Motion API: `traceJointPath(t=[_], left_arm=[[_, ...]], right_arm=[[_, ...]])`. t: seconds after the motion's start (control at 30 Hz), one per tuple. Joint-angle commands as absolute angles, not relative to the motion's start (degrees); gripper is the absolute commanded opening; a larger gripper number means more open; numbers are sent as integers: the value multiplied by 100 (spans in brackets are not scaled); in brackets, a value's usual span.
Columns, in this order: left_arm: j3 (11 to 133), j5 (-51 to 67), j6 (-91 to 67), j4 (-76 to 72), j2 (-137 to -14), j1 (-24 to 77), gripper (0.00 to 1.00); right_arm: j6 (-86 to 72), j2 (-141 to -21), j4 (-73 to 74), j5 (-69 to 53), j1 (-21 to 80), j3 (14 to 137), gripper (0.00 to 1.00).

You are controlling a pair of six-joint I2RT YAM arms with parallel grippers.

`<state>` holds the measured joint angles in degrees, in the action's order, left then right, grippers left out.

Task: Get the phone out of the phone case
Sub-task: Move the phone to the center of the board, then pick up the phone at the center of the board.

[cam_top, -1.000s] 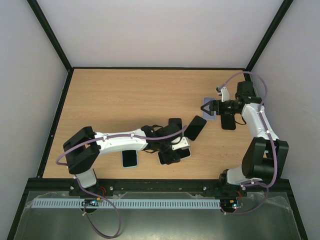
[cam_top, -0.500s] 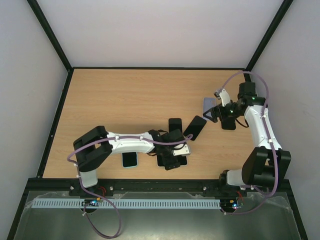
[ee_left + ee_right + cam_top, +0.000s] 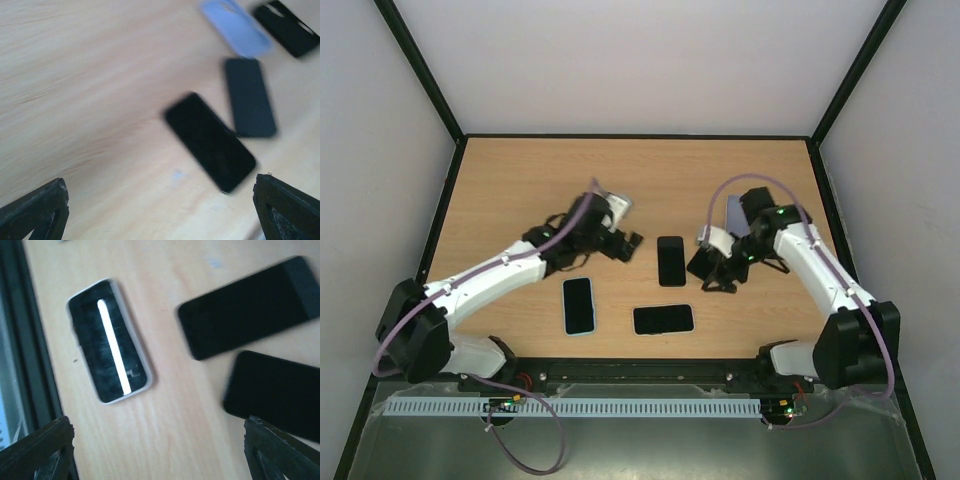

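Several phones lie on the wooden table. A black phone [image 3: 670, 260] lies upright in the middle, and also shows in the left wrist view [image 3: 210, 142] and the right wrist view [image 3: 247, 315]. A phone in a grey case [image 3: 663, 319] lies near the front edge, screen up [image 3: 109, 340]. A phone in a light blue case [image 3: 578, 305] lies to its left. An empty lavender case [image 3: 735, 213] lies at the back right [image 3: 235, 27]. My left gripper [image 3: 628, 243] [image 3: 160, 212] is open and empty, left of the black phone. My right gripper [image 3: 718, 275] [image 3: 160, 452] is open and empty over another dark phone [image 3: 275, 395].
A black case or phone [image 3: 287, 27] lies beyond the lavender case. The black front rail [image 3: 20, 340] runs close to the grey-cased phone. Black frame posts and white walls enclose the table [image 3: 520, 180].
My left arm has swung from the front-middle phone up and to the left. My right arm has come from the back right down toward the middle, leaving the lavender case on the table.
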<state>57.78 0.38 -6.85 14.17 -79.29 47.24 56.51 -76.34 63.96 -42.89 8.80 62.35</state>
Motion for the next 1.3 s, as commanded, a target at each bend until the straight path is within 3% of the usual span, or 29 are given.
traceJointPath(t=[0.0, 0.07, 0.4, 0.9, 1.27], left_arm=[[5383, 168, -2054, 1057, -7623, 3746, 99], [5291, 73, -2376, 1012, -7536, 3539, 99], [4591, -10, -3078, 228, -7321, 3397, 99], [4286, -282, -3020, 159, -7006, 3387, 99], [4354, -230, -2988, 293, -6964, 3331, 99]], right_arm=[[5426, -7169, 5860, -3930, 2094, 5677, 93], [5114, -6988, 5482, -3750, 2685, 5501, 99], [4386, -7132, 4788, -2394, 4546, 4920, 99], [3611, -8523, 3566, -1018, 5440, 4597, 97], [3843, -8725, 3865, -1769, 5507, 4517, 97]])
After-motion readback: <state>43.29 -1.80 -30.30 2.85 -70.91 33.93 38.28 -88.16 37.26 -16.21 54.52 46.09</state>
